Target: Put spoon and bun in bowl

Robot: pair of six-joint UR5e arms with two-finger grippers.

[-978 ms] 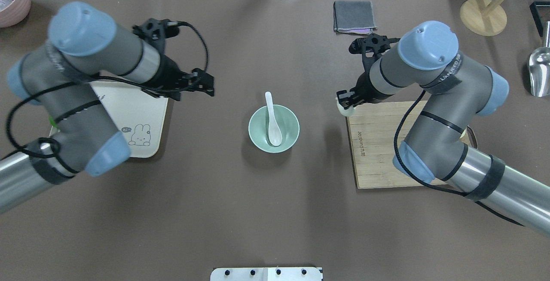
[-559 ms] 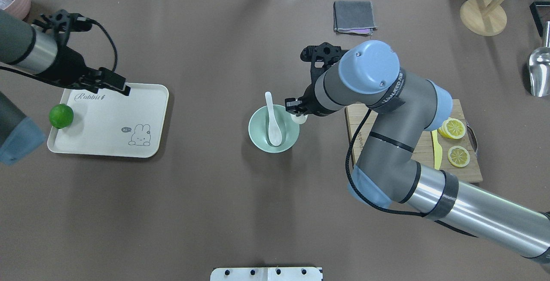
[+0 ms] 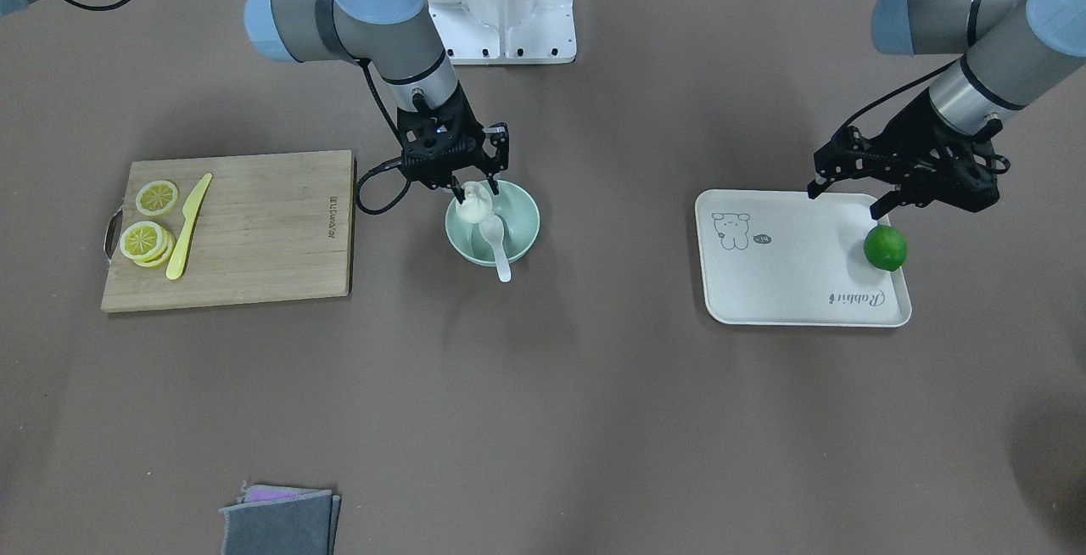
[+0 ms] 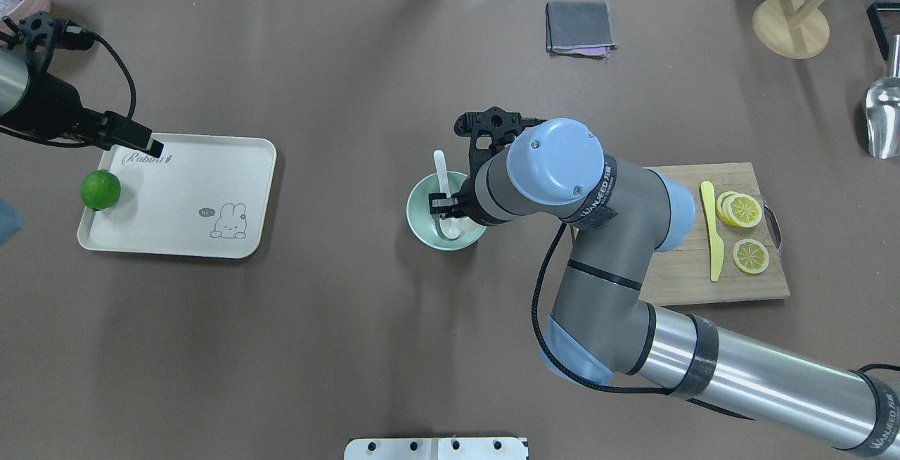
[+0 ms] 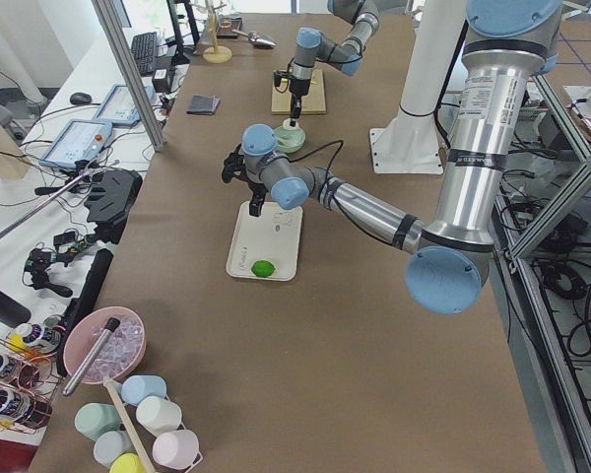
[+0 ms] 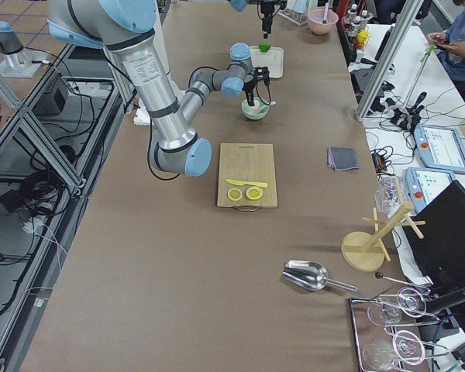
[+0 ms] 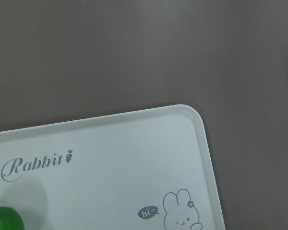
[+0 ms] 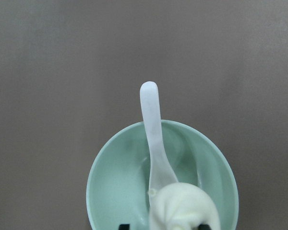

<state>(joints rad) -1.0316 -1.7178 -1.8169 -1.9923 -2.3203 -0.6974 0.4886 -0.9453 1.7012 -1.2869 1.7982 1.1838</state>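
The pale mint-green bowl [image 3: 528,227] stands mid-table, also in the overhead view [image 4: 418,226] and the right wrist view [image 8: 102,168]. The white spoon [image 3: 501,260] lies in it, handle over the far rim [image 4: 440,164] [image 8: 153,129]. My right gripper [image 3: 469,192] is opening and letting go of the white bun [image 3: 473,206] just above the bowl's inside, over the spoon's scoop [image 8: 182,209]. In the overhead view the right wrist hides the bun. My left gripper [image 3: 842,203] is open and empty above the tray's corner [image 4: 149,146].
A white rabbit tray [image 3: 789,288] with a green lime [image 3: 885,248] lies under the left gripper. A wooden cutting board [image 3: 254,224] holds lemon slices [image 3: 146,239] and a yellow knife [image 3: 188,228]. A grey cloth [image 4: 578,27] lies at the far side.
My right arm has carried the bun left from the cutting board to above the bowl. My left arm has drawn back left, beyond the tray's far left corner.
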